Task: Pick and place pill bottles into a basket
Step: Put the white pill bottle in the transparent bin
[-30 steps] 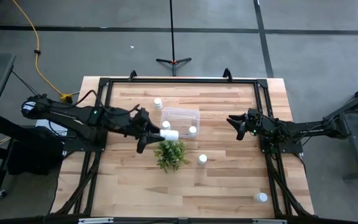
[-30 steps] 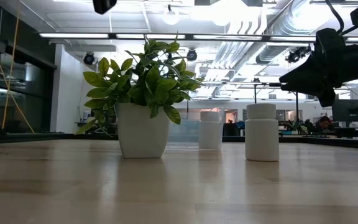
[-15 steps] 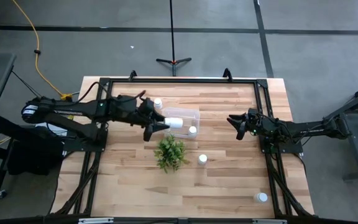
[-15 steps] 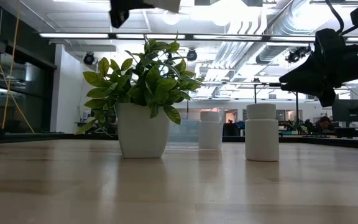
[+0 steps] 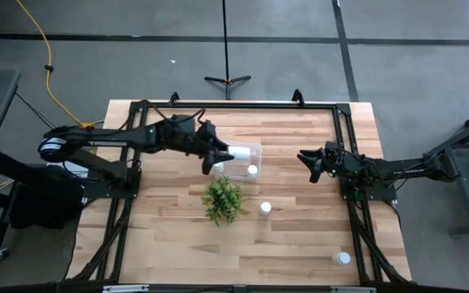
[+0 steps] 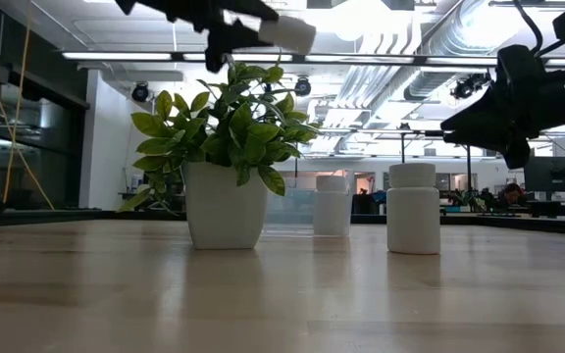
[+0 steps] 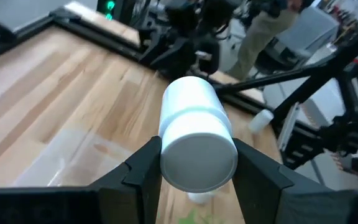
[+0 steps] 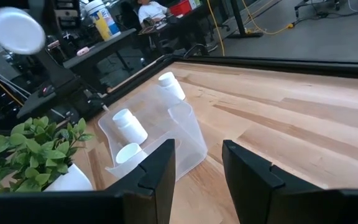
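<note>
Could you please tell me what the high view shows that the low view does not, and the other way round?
Only the high view shows the clear basket from above, the bottle near the table's front right corner, and the left pincer hovering over the basket's left edge. Only the low view shows the plant's white pot and the room's ceiling lights. Both show the plant, the held bottle and the waiting right pincer.

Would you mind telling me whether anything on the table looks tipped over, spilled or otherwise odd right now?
Nothing stands out. The pill bottles on the table stand upright, the plant is upright, and the basket sits flat. The only sideways bottle is held in the left gripper over the basket.
</note>
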Motion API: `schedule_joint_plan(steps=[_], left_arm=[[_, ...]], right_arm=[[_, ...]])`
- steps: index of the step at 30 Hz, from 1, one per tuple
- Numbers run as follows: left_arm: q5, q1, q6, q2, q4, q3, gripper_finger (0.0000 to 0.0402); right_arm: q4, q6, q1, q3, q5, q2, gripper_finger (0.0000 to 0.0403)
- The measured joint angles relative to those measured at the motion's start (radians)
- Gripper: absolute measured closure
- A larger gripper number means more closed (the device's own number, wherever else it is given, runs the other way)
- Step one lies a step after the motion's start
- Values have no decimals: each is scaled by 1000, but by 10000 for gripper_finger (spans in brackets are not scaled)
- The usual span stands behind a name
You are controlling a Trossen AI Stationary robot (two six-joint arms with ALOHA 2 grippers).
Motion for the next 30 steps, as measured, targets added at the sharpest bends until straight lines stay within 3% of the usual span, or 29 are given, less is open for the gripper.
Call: schedule_joint_plan(steps=[8, 21, 30], left_arm=[[2, 10, 48, 57, -43, 45, 206], [14, 60, 296, 267, -532, 408, 206], [-13, 60, 394, 321, -624, 492, 206]], right_arm=[[-1, 16, 0, 0, -1, 0, 279], [-4, 16, 0, 0, -2, 0, 279], [-5, 16, 0, 0, -5, 0, 279]])
